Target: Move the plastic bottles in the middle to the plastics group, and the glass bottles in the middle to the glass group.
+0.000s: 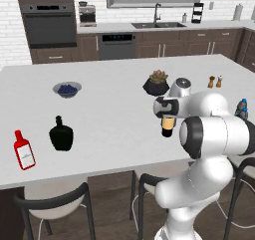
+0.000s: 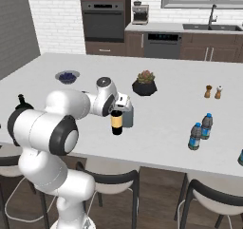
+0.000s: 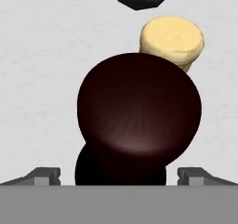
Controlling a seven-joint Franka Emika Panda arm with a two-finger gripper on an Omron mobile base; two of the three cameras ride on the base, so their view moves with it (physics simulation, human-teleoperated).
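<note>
The tall dark wine bottle [image 2: 116, 122] with its tan label [image 1: 168, 124] stands near the counter's front edge. Close behind it is the grey bottle [image 2: 127, 116], whose gold cap [image 3: 172, 38] shows in the hand view. My gripper [image 3: 119, 176] hangs straight over the wine bottle's top [image 3: 139, 107], open, with one fingertip [image 3: 44, 175] on each side and clear of the bottle. Two small clear water bottles [image 2: 195, 136] [image 2: 207, 126] with blue caps stand together to the right. At the far left stand the black flask [image 1: 61, 134] and the red bottle [image 1: 24, 153].
A dark pot with a succulent [image 1: 157, 83] sits just beyond the two bottles. A bowl of blueberries [image 1: 67, 89] is at the back left, and salt and pepper shakers [image 2: 213, 91] at the back right. Stools [image 2: 114, 180] line the near edge of the counter.
</note>
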